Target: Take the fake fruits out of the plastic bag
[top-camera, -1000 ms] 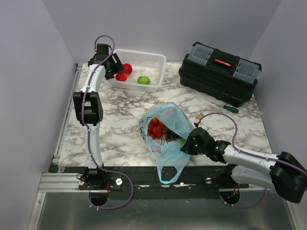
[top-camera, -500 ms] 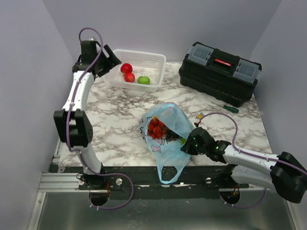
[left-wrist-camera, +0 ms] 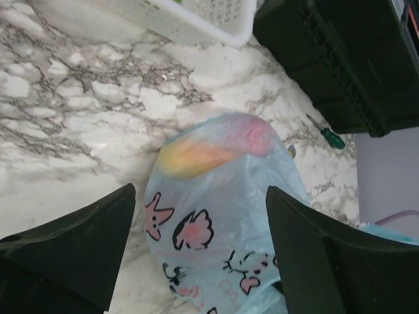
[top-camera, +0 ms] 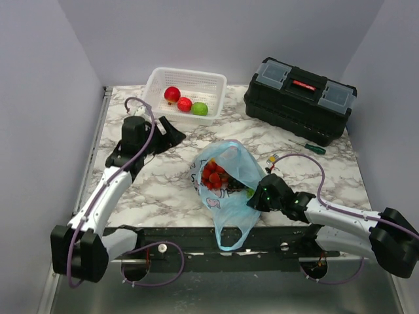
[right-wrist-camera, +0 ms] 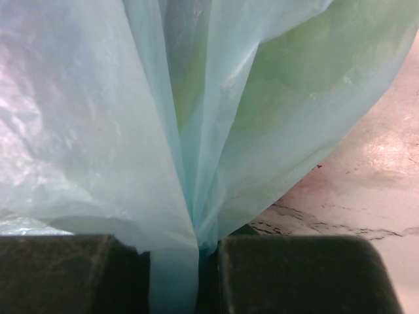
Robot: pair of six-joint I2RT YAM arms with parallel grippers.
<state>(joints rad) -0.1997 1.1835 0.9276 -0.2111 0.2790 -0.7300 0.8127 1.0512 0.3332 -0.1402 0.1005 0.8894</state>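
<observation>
Film, thin and limp: in the top view the translucent light-blue plastic bag (top-camera: 229,171) lies mid-table, its mouth agape over glossy red fake fruits (top-camera: 213,175). The right gripper (top-camera: 257,198) pinches its side, and the left gripper (top-camera: 175,133) hangs spread, well apart. In the left wrist view, wide jaws frame the bag's printed flank. In the right wrist view, the jaws clamp gathered film. The fruits look light, hard and slippery, and are best taken through the mouth.
</observation>
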